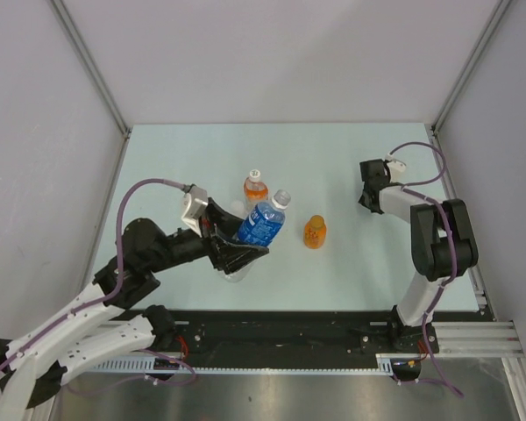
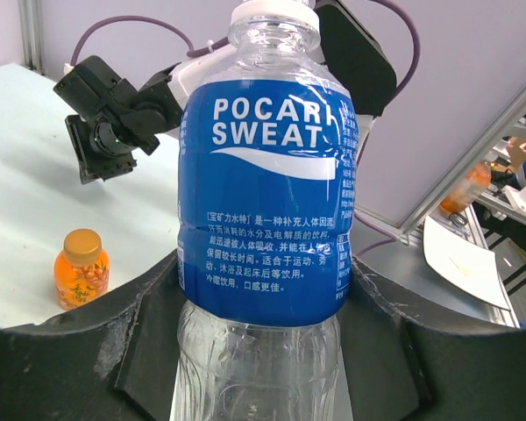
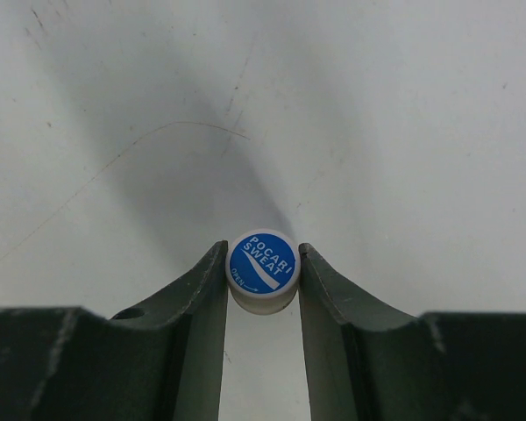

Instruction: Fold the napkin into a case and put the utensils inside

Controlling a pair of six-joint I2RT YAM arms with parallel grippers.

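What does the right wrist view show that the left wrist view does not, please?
Only the right wrist view shows the blue-printed bottle cap pinched in the right gripper. Only the left wrist view shows the Pocari Sweat bottle clamped in the left gripper, the small orange bottle standing on the table, and the right arm from outside. Both show the pale table.

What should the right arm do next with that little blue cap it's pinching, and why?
Probably lower and release it. The right gripper is shut on the cap, pointing down at the table, well away from the Pocari Sweat bottle, which the left gripper holds tilted. Whether the bottle's mouth is open, I cannot tell.
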